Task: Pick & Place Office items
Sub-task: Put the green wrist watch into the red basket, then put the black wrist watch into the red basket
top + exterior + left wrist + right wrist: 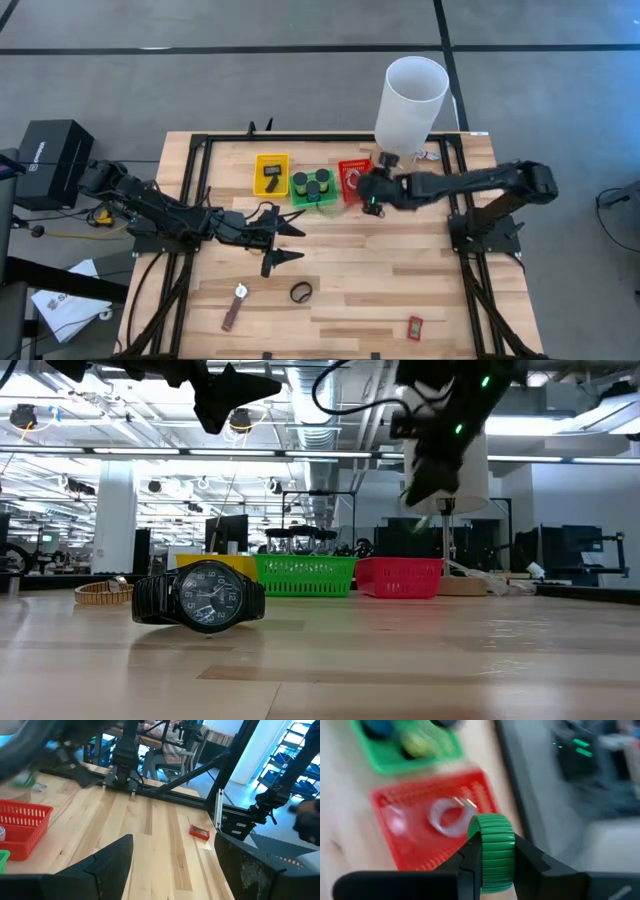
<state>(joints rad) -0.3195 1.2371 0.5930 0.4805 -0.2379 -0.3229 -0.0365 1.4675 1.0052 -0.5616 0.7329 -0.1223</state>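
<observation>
The right gripper [495, 865] clamps a green ribbed band [494, 847] and hangs just above the red tray [353, 176], which already holds a pale ring [451, 816]. Beside it, the green tray [314, 190] carries dark cylinders [312, 184] and the yellow tray [271, 173] a black piece [271, 177]. The left gripper [283, 240] waits mid-surface, its fingers spread and empty. Left to sort on the surface [380, 280]: a black watch [200, 597], a brown-strapped watch [236, 304], a gold-coloured band and a small red rectangle [415, 327]. Judged so, the task is well past halfway.
</observation>
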